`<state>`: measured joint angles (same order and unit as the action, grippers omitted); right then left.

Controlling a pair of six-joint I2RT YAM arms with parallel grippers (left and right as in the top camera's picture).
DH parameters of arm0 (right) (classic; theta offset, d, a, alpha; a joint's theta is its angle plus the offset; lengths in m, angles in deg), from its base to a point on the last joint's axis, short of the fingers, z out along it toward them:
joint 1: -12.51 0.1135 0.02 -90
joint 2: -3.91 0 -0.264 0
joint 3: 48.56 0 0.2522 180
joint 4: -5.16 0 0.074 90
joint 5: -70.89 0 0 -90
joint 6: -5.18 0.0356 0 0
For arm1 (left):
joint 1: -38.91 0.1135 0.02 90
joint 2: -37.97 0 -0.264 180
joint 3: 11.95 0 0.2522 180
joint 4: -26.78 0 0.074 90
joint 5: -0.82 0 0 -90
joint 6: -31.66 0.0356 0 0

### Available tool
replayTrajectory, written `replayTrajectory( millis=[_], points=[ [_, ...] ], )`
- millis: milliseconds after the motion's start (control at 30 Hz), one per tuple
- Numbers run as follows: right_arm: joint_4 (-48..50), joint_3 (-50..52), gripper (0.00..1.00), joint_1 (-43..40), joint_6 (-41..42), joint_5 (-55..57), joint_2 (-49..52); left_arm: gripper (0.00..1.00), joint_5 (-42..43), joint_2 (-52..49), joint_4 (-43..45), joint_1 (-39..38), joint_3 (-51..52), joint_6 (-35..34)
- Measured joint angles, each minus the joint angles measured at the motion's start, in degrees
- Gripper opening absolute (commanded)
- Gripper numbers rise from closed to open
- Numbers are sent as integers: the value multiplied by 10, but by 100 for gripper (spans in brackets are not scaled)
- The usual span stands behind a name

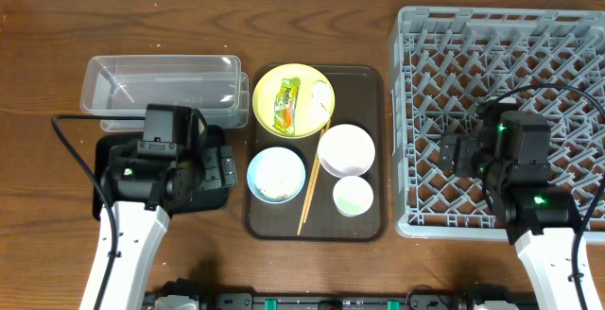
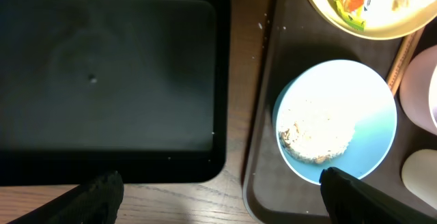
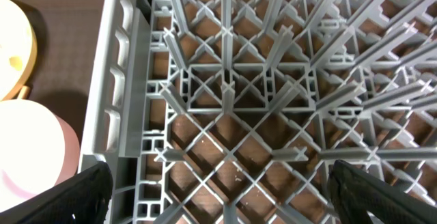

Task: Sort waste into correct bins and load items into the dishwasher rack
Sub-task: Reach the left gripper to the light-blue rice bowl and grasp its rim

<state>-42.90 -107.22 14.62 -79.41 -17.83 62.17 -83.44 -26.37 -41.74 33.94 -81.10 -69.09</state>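
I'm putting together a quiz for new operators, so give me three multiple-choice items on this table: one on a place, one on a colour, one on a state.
1. Where does the wrapper lie?
A. in the tub
B. on the yellow plate
C. in the rack

2. What colour is the bowl with rice in it?
A. red
B. black
C. light blue

3. How is the left end effector?
A. open, holding nothing
B. shut on chopsticks
C. shut on the cup

Answers:
1 B, the wrapper sits on the plate on the brown tray.
2 C, the rice lies in the light blue bowl.
3 A, its fingers stand wide apart with nothing between them.
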Motion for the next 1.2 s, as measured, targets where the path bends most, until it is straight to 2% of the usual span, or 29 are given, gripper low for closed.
replayTrajectory(
  millis=[167, 467, 833, 1200],
  points=[
    [0, 0, 99, 0, 4, 0, 0, 95, 11, -1, 16, 0, 0, 0],
    [0, 0, 99, 0, 5, 0, 0, 89, 66, -4, 102, -11, 0, -2],
    [0, 0, 99, 0, 5, 0, 0, 81, 88, -91, 169, -111, 0, -4],
    [-1, 0, 99, 0, 5, 0, 0, 72, 90, -216, 217, -204, 0, -44]
  ],
)
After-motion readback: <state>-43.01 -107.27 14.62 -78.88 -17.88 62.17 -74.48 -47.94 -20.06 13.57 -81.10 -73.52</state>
